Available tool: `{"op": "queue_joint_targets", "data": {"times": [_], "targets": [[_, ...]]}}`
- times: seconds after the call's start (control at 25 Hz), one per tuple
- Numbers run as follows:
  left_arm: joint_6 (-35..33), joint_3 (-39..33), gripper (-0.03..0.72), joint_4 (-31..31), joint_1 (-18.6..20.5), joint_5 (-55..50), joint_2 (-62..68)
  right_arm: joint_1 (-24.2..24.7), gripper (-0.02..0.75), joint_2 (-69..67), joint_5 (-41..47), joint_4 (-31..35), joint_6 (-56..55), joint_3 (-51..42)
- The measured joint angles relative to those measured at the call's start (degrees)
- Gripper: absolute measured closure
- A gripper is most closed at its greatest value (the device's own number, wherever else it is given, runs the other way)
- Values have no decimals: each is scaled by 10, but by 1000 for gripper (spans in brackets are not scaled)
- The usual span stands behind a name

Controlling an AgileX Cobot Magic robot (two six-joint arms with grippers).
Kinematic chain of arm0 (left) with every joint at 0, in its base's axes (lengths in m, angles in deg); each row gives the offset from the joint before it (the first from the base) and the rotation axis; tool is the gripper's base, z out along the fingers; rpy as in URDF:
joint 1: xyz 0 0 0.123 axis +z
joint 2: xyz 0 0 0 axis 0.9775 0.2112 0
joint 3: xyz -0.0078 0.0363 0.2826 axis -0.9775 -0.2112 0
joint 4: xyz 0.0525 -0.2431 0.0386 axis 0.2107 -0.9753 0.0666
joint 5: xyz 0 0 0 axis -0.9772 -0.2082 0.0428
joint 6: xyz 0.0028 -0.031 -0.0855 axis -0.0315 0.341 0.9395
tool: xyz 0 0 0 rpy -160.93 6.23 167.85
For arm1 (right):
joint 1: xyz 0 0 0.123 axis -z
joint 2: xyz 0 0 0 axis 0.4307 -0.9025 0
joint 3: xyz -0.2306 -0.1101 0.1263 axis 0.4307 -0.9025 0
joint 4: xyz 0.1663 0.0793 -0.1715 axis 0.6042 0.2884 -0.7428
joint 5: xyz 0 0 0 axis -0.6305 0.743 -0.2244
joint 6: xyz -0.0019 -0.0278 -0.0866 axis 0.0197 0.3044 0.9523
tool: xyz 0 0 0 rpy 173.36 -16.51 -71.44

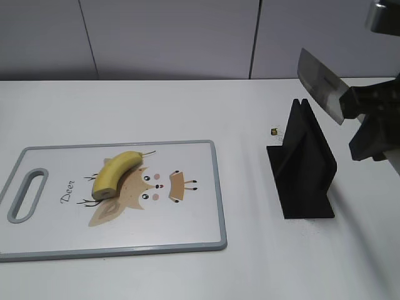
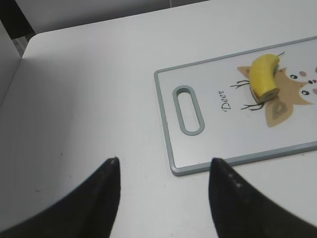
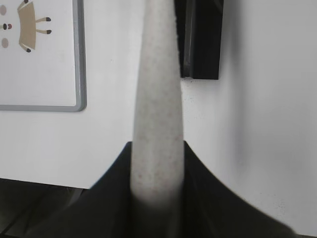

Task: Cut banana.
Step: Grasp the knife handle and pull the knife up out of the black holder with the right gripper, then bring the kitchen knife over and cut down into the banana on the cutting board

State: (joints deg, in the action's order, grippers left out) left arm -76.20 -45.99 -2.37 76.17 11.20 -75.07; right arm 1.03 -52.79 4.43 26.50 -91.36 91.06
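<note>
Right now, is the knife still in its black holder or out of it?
Out. The right hand holds the knife in the air above the black holder, whose slot is empty; the blade is clear of it.

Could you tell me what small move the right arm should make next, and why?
Probably carry the knife left toward the cutting board. The right gripper already grips it, lifted clear above the black holder, while the banana lies uncut on the board, well left of the blade.

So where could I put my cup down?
Bare table behind the cutting board, or between the board and the black knife stand. Avoid the banana, and the right, where the right pincer holds the knife.
</note>
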Motion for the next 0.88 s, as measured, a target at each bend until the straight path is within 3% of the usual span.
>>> {"op": "queue_joint_targets", "data": {"times": [0.44,0.88], "targets": [[0,0,136,-1,0,0,0,0,573,50,12,-10,11,0],[0,21,136,-15,0,3,8,0,573,50,27,-13,182,63]]}}
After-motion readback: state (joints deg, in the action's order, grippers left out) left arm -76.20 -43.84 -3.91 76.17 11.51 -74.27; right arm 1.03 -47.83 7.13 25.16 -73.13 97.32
